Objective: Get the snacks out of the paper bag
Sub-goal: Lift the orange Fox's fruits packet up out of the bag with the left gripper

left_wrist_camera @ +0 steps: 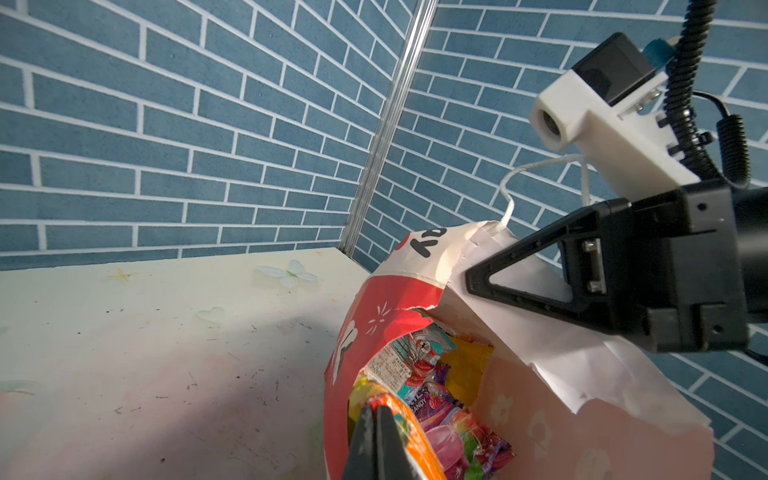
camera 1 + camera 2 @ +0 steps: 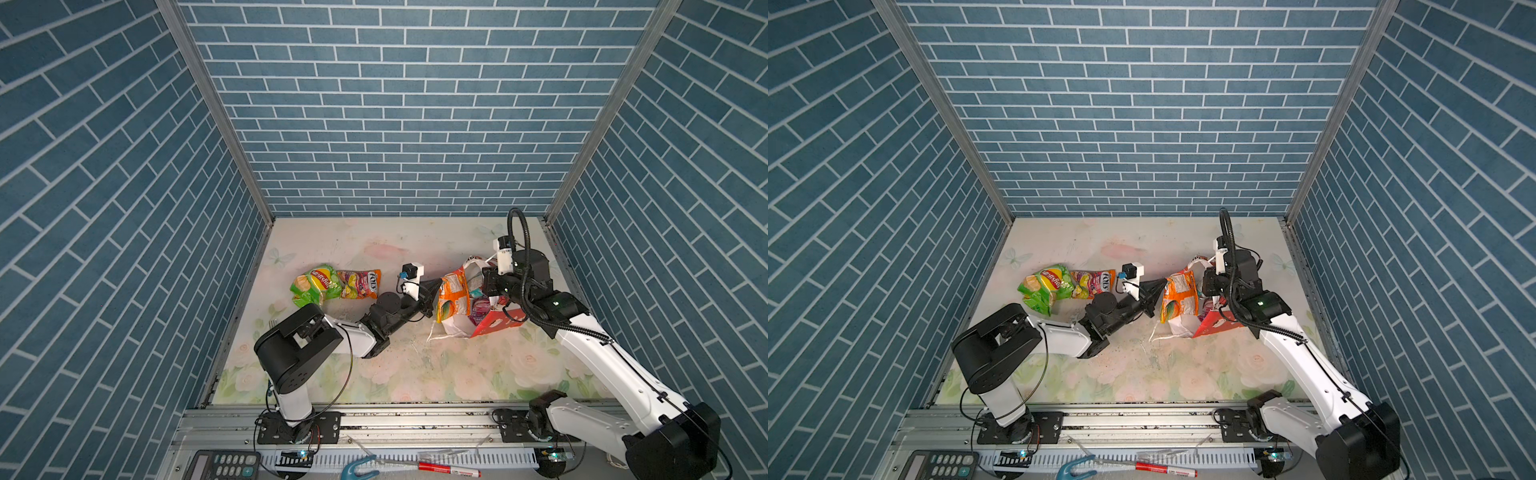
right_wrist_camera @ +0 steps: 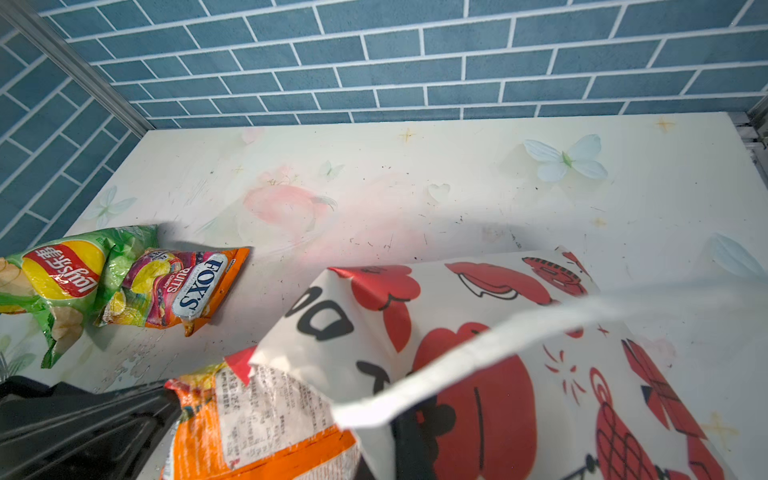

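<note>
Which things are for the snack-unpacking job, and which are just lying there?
For the job: white-and-red paper gift bag; crinkly green chip bag; orange FOX'S candy bag; orange-and-white foil packet.
Just lying about: black calculator; red marker pen; blue hook-shaped tool.

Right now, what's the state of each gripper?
left gripper: closed on the orange packet.
right gripper: closed on the paper bag, at its rim.

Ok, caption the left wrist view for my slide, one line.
Left gripper pinches an orange packet at the torn mouth of the paper bag while the right gripper clamps the bag's rim.
</note>
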`<act>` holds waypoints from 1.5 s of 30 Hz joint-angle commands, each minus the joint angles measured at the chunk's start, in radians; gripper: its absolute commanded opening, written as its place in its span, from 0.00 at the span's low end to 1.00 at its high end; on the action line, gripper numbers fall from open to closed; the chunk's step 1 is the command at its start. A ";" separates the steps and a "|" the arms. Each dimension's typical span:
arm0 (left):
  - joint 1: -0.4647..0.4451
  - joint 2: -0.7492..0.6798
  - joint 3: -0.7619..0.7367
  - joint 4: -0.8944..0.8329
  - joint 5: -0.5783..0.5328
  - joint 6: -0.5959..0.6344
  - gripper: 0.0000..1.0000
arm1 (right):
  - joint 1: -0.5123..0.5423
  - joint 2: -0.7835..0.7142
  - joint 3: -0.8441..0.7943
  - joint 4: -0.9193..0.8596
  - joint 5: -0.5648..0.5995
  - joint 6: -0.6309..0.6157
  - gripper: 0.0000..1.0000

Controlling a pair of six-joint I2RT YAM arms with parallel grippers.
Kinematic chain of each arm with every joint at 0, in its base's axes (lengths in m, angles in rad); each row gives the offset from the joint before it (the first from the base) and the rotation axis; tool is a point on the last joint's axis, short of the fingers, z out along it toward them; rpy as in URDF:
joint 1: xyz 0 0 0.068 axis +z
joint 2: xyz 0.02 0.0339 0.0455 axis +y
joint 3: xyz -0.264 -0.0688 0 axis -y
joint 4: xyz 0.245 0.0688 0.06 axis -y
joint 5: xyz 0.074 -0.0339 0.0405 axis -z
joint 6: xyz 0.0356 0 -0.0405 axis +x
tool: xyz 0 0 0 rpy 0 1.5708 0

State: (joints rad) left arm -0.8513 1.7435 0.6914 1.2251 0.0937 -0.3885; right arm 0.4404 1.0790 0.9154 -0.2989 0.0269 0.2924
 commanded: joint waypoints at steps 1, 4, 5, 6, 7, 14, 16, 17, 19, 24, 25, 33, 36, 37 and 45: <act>0.011 -0.061 0.051 -0.015 0.017 0.002 0.00 | -0.003 -0.007 -0.012 -0.014 0.062 0.047 0.00; 0.011 -0.087 0.071 -0.083 0.017 0.010 0.00 | -0.002 -0.001 -0.016 -0.008 0.056 0.057 0.00; 0.011 -0.095 0.079 -0.106 0.017 0.012 0.00 | -0.002 0.001 -0.014 -0.008 0.054 0.059 0.00; 0.011 -0.104 0.086 -0.126 0.017 0.013 0.00 | -0.002 0.002 -0.015 -0.008 0.050 0.061 0.00; 0.011 -0.110 0.091 -0.143 0.017 0.014 0.00 | -0.002 0.003 -0.016 -0.008 0.048 0.060 0.00; 0.011 -0.153 0.152 -0.297 0.033 0.020 0.00 | -0.002 0.002 -0.027 0.003 0.047 0.055 0.00; 0.011 -0.162 0.162 -0.324 0.034 0.024 0.00 | -0.002 0.001 -0.024 0.003 0.041 0.054 0.00; 0.011 -0.170 0.170 -0.347 0.033 0.026 0.00 | -0.001 0.000 -0.023 0.004 0.036 0.053 0.00; 0.011 -0.184 0.190 -0.399 0.031 0.034 0.00 | -0.002 0.005 -0.009 0.001 0.013 0.039 0.00; 0.011 -0.215 0.272 -0.555 0.058 0.064 0.00 | -0.003 0.024 0.029 -0.051 0.000 0.002 0.00; 0.011 -0.221 0.284 -0.571 0.058 0.065 0.00 | -0.002 0.023 0.030 -0.053 -0.001 0.001 0.00; 0.011 -0.238 0.382 -0.689 0.074 0.075 0.00 | -0.001 0.006 0.009 -0.018 -0.018 0.002 0.00; 0.012 -0.252 0.413 -0.737 0.080 0.082 0.00 | -0.001 0.005 0.011 -0.009 -0.019 0.000 0.00; 0.011 -0.258 0.422 -0.750 0.078 0.085 0.00 | -0.001 0.004 0.012 -0.006 -0.024 0.000 0.00; 0.013 -0.265 0.549 -0.903 0.105 0.112 0.00 | -0.001 0.008 0.021 0.013 -0.054 0.003 0.00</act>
State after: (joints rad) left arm -0.8482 1.5139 1.1671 0.3386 0.1844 -0.2974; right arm 0.4400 1.0920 0.9237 -0.2832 -0.0055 0.3069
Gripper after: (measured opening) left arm 0.045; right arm 0.048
